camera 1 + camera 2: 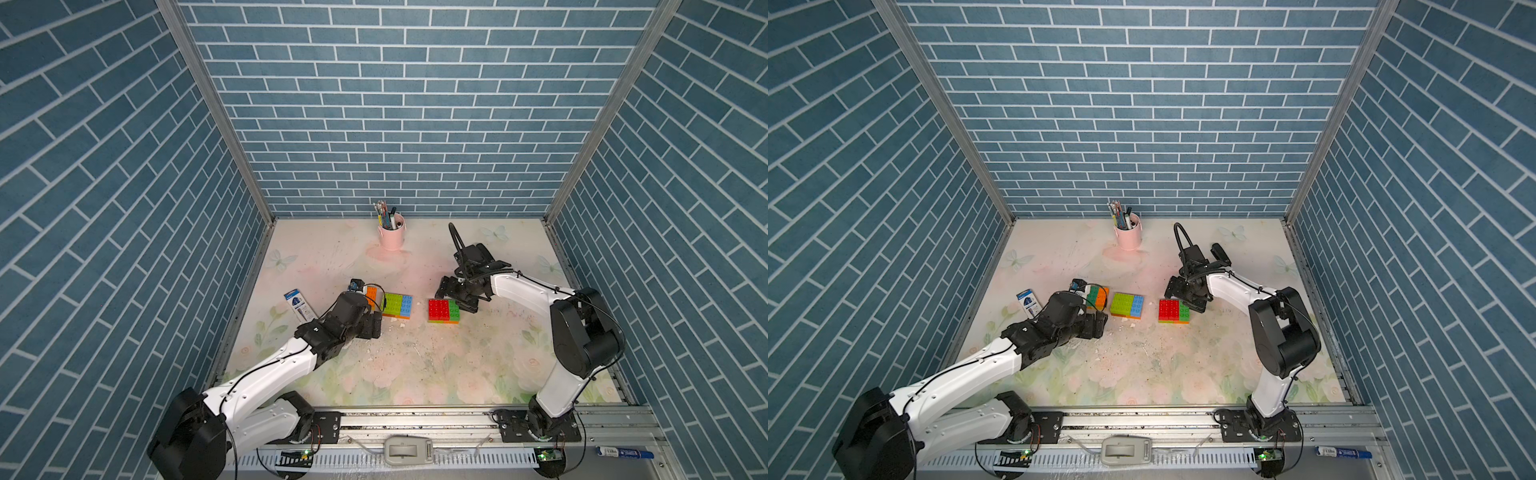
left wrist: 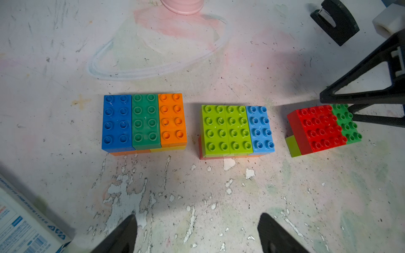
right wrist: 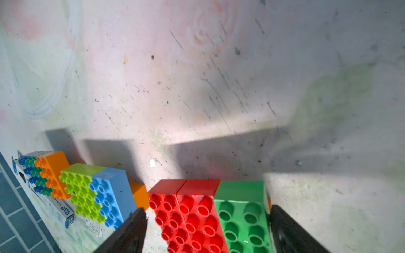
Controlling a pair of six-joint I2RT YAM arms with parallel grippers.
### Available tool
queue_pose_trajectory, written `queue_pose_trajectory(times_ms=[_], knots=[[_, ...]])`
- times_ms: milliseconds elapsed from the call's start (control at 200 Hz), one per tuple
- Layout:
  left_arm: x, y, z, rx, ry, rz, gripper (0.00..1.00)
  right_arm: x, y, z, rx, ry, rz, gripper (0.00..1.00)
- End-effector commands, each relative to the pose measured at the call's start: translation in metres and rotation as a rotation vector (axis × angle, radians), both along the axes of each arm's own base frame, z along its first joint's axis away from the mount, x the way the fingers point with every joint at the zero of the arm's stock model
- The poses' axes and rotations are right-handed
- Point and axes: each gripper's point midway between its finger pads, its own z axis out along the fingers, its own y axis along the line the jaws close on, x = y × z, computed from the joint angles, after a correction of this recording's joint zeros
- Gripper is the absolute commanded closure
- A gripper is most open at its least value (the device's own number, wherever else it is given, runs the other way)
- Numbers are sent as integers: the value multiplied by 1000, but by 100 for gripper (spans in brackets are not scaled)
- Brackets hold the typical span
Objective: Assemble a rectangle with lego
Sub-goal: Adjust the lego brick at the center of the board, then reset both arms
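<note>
On the flowered tabletop, both top views show the lego in three flat blocks set in a row, each apart from the next: a blue-green-orange block, half hidden behind the left arm, a lime-and-blue block and a red-and-green block. The left gripper sits on the near side of the row. The right gripper reaches over the red-and-green block from the far side.

In the left wrist view, the left gripper stands wide open and empty. All three blocks lie ahead of its fingertips and none is between them. A black stapler lies beyond the row.

In the right wrist view, the right gripper's fingers straddle the red-and-green block. The jaws are spread wide: one finger is just beside the green brick, and the other is a little clear of the red side. The frames do not show a firm grip on the block.
</note>
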Motion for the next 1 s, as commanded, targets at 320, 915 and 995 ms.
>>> queue_pose_trajectory(times_ms=[320,915,995], knots=[[18,92,71,364,-366,218,1,31,-131,93,-567,-716,41,6],[115,161,6,328,-538,298,1,64,-253,37,-680,-1008,-146,13],[127,160,-14,291,-523,259,1,63,-255,35,-644,-1013,-155,14]])
